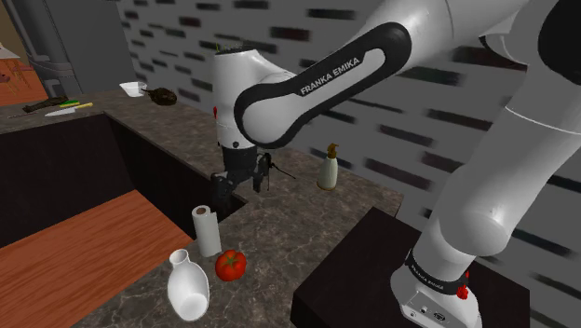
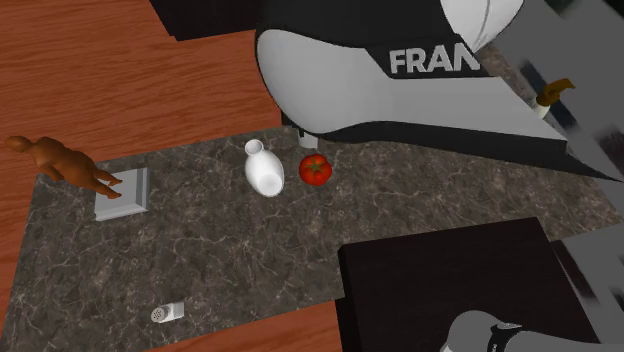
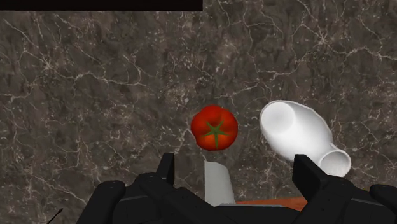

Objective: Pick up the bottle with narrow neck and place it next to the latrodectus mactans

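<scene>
**Claw open and off target: watch the paper roll and the tomato**

Your claw [image 3: 236,163] is released, its fingers standing apart with nothing gripped. It hangs above the dark stone desk [image 1: 312,222]. In the wrist view a white paper roll [image 3: 217,181] stands in the gap between the fingers without touching either one.

The bottle [image 1: 189,284] you want is white, round-bellied and narrow-necked. It stands upright near the desk's edge, with a wooden floor [image 1: 84,242] below. A tomato [image 1: 231,265] sits just beside it, and the paper roll stands close behind both.

Here is what I judge could go wrong:

- **Wrong grasp.** If you lower the claw from where it hangs, it would probably close on the paper roll, because the bottle lies outside the fingers.
- **Knocking the tomato.** As you shift across, a finger could clip the tomato, which is round and may roll into the bottle.
- **Slipping.** The bottle looks smooth and bulges at the belly, so a grip there may slide. The neck seems the safer place.
- **Falling.** A sideways nudge could tip the bottle over the nearby edge.

A thin, leggy dark shape [image 1: 279,170] lies on the desk just beside the claw. It may be the spider, though it is too small to tell. A pump bottle [image 1: 328,168] stands near it, so leave room when placing.
</scene>
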